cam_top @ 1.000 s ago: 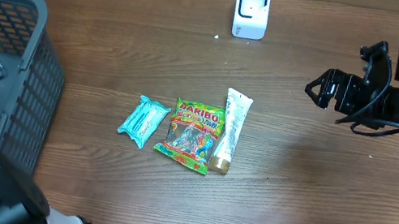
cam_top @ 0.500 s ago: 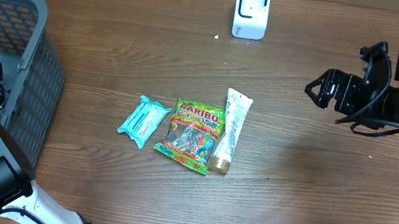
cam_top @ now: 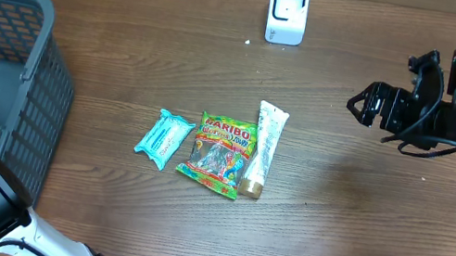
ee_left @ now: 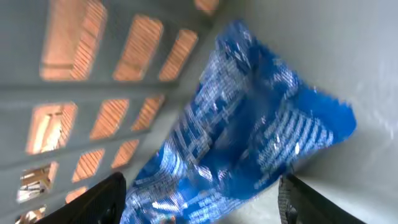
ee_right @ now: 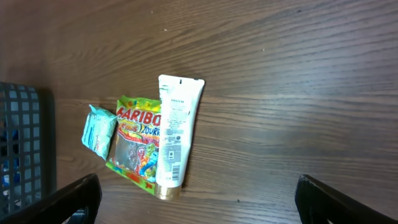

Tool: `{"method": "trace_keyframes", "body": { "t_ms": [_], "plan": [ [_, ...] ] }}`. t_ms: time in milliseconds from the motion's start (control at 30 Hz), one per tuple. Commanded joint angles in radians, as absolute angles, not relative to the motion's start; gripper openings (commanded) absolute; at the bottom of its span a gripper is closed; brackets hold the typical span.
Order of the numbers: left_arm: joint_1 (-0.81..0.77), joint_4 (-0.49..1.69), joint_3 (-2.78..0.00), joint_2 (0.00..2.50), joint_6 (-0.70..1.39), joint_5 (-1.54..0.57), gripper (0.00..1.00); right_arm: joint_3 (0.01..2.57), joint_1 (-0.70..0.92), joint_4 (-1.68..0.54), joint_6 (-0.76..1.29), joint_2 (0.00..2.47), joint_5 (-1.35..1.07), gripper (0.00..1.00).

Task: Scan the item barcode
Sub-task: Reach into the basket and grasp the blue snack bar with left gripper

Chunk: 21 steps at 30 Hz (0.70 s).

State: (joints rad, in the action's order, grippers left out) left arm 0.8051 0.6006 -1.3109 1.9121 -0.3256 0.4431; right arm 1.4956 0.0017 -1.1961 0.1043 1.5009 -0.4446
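Observation:
A crinkled blue packet [ee_left: 249,124] fills the left wrist view, lying inside the grey basket [cam_top: 3,13] against its slotted wall [ee_left: 93,93]. My left gripper [ee_left: 202,208] is down in the basket, and the packet's lower end spans the gap from one finger to the other. In the overhead view the arm hides that gripper. The white scanner [cam_top: 287,12] stands at the table's far edge. My right gripper [cam_top: 366,102] hangs open over the right side of the table with nothing in it.
Three items lie side by side mid-table: a teal packet [cam_top: 162,138], a Haribo bag [cam_top: 220,154] and a white tube [cam_top: 263,147] with a gold cap. The right wrist view shows the same tube [ee_right: 174,137] and the basket's edge [ee_right: 22,149].
My left arm has shifted inside the basket, towards its near left corner. Its jaws have narrowed onto the blue packet. The right arm has barely moved.

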Motion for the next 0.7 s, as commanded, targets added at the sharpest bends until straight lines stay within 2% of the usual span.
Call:
{"method": "trace_keyframes", "body": {
  "t_ms": [0, 100, 200, 233, 267, 467, 567, 667],
  "plan": [
    [0.81, 0.586, -1.304, 1.942, -0.345, 0.417, 0.69, 1.492, 0.007, -1.191, 0.105, 1.499, -0.446, 1.0],
    [0.82, 0.587, -1.304, 1.973, -0.342, 0.372, 0.61, 1.492, 0.007, -1.187, 0.105, 1.499, -0.446, 1.0],
    [0.822, 0.598, -1.304, 1.991, -0.301, 0.239, 0.18, 1.492, 0.007, -1.169, 0.105, 1.499, -0.447, 1.0],
    [0.822, 0.597, -1.304, 1.99, -0.281, 0.228, 0.07, 1.492, 0.007, -1.168, 0.105, 1.499, -0.446, 1.0],
    [0.819, 0.597, -1.304, 1.989, -0.274, 0.228, 0.04, 1.492, 0.007, -1.169, 0.105, 1.499, -0.446, 1.0],
    [0.776, 0.614, -1.321, 1.973, -0.129, 0.145, 0.04, 1.492, 0.007, -1.158, 0.105, 1.499, -0.446, 1.0],
    [0.73, 0.707, -1.422, 1.952, -0.12, 0.068, 0.04, 1.492, 0.007, -1.156, 0.104, 1.499, -0.446, 1.0],
    [0.688, 0.833, -1.586, 1.925, 0.003, 0.065, 0.04, 1.492, 0.007, -1.157, 0.104, 1.499, -0.446, 1.0]
  ]
}}
